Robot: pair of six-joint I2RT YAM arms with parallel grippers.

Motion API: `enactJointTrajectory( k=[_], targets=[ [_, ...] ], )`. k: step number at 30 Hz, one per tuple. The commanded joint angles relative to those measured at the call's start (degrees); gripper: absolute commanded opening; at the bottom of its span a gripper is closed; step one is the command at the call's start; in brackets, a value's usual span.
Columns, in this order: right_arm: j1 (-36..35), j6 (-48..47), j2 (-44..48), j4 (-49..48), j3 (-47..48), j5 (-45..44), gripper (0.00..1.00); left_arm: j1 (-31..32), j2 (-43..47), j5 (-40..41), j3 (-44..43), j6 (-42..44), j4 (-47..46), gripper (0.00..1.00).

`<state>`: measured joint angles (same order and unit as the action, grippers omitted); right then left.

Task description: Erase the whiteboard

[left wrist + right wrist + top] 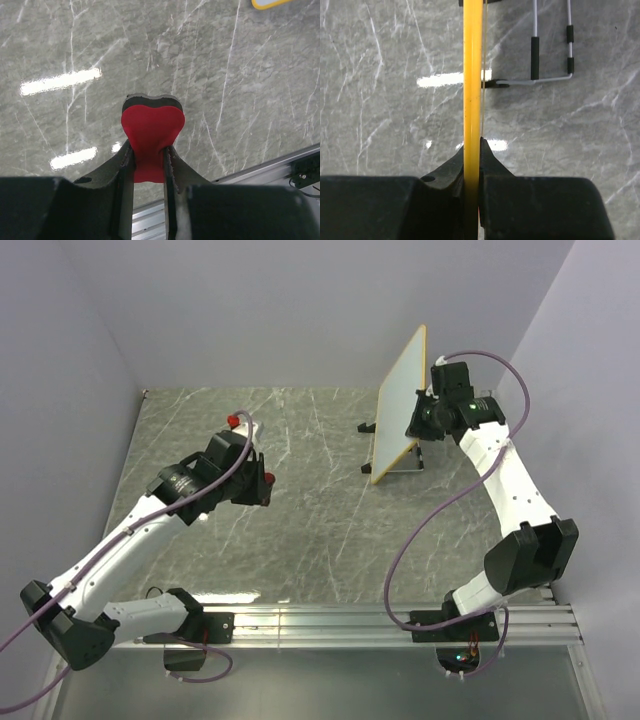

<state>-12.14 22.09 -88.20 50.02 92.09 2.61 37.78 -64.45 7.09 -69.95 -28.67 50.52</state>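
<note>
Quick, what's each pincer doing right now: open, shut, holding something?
Left pincer: shut on the red eraser.
Right pincer: shut on the rim of the whiteboard.

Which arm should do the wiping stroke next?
Left, probably. The left gripper is shut on the red eraser; the right gripper is clamped on the rim of the whiteboard, holding it on edge, so it can only steady it.
</note>
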Motion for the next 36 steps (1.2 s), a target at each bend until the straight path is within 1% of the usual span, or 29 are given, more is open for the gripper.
enactJointTrajectory(
  k=[1,4,7,8,12,21,28,31,33,34,36],
  targets=[
    [-0.3,-1.7,2.3,-4.8,-1.8,1.8,0.0,-0.3,-1.1,-0.3,-1.1,-0.7,-2.1,0.0],
    [-0.3,-2.7,4.2,-4.7,-2.0,0.1,0.0,-0.3,-2.5,-0.1,-1.9,-0.4,-2.4,0.0],
    [-0.9,-3.6,4.9,-3.4,0.7,-0.7,0.0,-0.3,-4.2,-1.1,-2.7,-0.3,-2.7,0.0],
    [-1.0,-3.8,4.5,-2.7,3.0,-1.0,0.0,-0.3,-4.9,-1.3,-3.0,-0.1,-3.0,0.0],
    [-1.4,-3.6,5.0,-1.7,4.2,-0.3,0.0,-0.3,-6.9,-1.8,-4.1,0.6,-3.6,0.0],
    [-1.4,-3.5,7.0,-2.5,-0.2,1.7,0.0,-0.3,-10.6,-2.6,-6.5,1.6,-4.5,0.0],
    [-1.2,-2.4,5.8,-3.4,-4.2,2.4,0.0,-0.3,-11.6,-1.2,-7.1,1.4,-4.4,0.0],
    [-0.2,-0.7,4.4,-2.6,-5.5,2.0,0.01,-0.5,-13.5,-1.3,-7.8,1.9,-4.1,0.0],
    [0.9,0.1,3.5,-1.9,-6.2,2.1,0.21,-0.8,-15.6,-1.6,-8.5,2.3,-4.6,0.0],
    [1.2,0.1,3.6,-1.9,-6.6,2.3,0.4,-1.0,-16.2,-2.0,-9.3,2.6,-4.8,0.0],
    [2.2,0.0,4.4,-2.9,-8.2,2.5,0.53,-1.2,-18.5,-2.3,-10.1,3.2,-5.5,0.0]
  ],
)
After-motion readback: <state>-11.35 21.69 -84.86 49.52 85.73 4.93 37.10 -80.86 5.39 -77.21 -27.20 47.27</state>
